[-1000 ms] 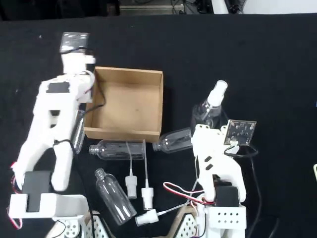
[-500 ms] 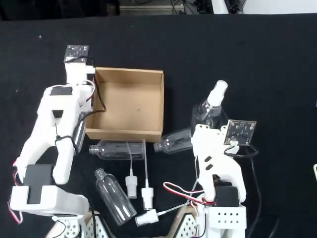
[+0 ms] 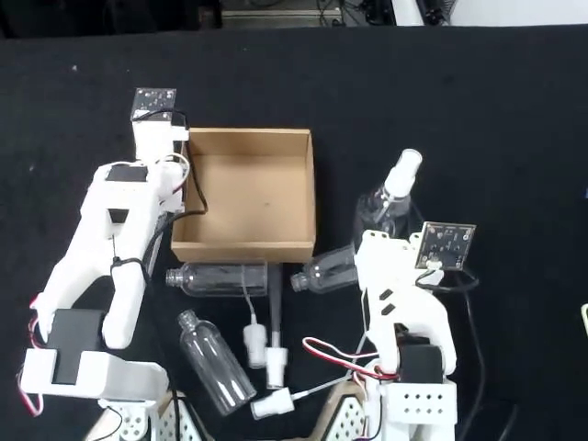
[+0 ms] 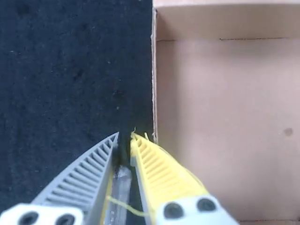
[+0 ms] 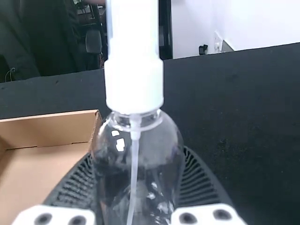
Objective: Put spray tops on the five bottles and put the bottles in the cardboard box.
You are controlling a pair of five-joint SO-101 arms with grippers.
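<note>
The cardboard box [image 3: 243, 250] has been nudged rightward by the left gripper [image 4: 124, 137], which is shut and empty beside what appears to be a clear bottle [image 4: 119, 187] at the box's left wall. A capped bottle [image 5: 136, 140] is grasped by the right gripper [image 5: 138, 157], right of the box. Boxing is judged to be in hand, and a lift over the wall is called for next.

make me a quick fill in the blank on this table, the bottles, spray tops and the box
The clear plastic bottle in the right gripper wears a ___ spray top. ___ loose spray tops lie on the black table. The brown cardboard box holds ___ bottles.
Missing words: white; three; no.
</note>
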